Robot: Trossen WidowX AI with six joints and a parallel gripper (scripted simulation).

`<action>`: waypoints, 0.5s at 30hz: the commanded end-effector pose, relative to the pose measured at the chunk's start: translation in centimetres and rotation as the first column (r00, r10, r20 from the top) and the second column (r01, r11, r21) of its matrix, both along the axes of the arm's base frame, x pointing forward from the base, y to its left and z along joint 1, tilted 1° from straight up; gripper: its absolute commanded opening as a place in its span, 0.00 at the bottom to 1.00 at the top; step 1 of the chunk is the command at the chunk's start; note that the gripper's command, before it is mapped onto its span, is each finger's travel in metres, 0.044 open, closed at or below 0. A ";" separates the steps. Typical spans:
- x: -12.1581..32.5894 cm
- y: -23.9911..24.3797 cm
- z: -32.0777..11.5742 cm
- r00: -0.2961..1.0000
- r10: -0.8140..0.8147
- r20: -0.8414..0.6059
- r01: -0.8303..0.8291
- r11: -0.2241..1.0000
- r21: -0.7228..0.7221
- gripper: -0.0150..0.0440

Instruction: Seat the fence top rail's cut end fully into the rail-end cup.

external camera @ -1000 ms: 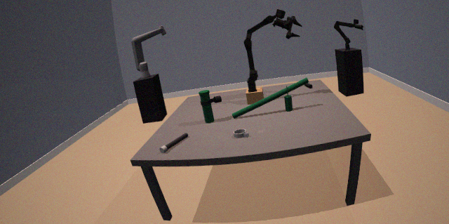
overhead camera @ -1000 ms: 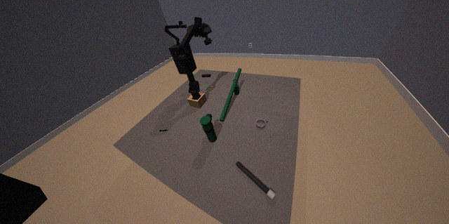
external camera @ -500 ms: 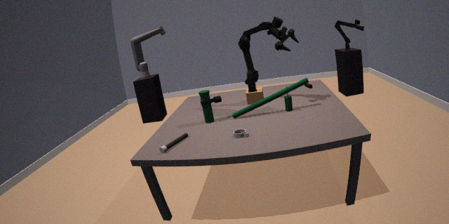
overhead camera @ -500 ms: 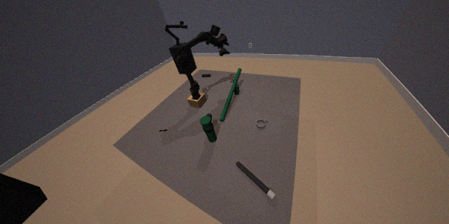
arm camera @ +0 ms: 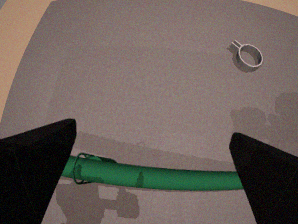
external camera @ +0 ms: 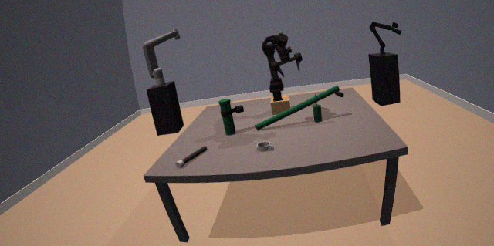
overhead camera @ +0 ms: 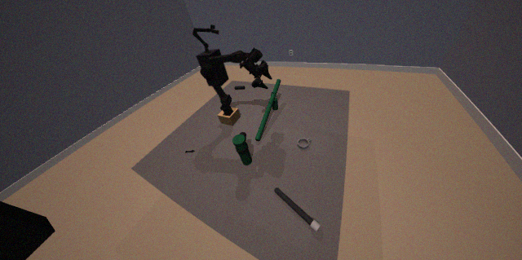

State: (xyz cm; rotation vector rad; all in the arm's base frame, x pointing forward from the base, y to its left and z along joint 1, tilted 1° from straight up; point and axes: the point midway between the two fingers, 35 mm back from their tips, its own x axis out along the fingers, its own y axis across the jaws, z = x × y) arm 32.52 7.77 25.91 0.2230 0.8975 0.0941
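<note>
The green rail [overhead camera: 265, 119] [external camera: 285, 112] [arm camera: 190, 180] slopes through the wire loop on the small green post [overhead camera: 276, 104] [external camera: 317, 114]. Its lower end is near the table, apart from and lower than the dark rail-end cup [overhead camera: 243, 134] [external camera: 239, 109]. That cup juts from the band high on the big green post [overhead camera: 245, 157] [external camera: 228, 126], a little under the post cap. My gripper [overhead camera: 268, 82] [external camera: 291, 73] [arm camera: 157, 135] is open and empty, above the rail and not touching it. In the wrist view the rail crosses between the fingers, farther down, with the loop near the left finger.
A grey ring clamp [overhead camera: 303, 147] [external camera: 264, 149] lies on the table [overhead camera: 322, 109] [external camera: 328, 142]. A dark rod [overhead camera: 294, 206] [external camera: 194, 154] with a white end lies near the big post. A short black cylinder [overhead camera: 240, 87] [external camera: 339, 93] and a small black piece [overhead camera: 190, 152] also lie there.
</note>
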 end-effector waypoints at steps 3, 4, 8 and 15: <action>-1.3 -8.3 -3.9 0.992 -0.107 -0.061 0.098 0.987 -0.127 1.00; -1.8 -9.8 -4.5 0.989 -0.126 -0.075 0.114 0.982 -0.147 1.00; -3.8 -14.0 -6.8 0.975 -0.187 -0.123 0.160 0.965 -0.207 1.00; -3.9 -14.7 -7.0 0.981 -0.132 -0.140 0.095 0.966 -0.242 1.00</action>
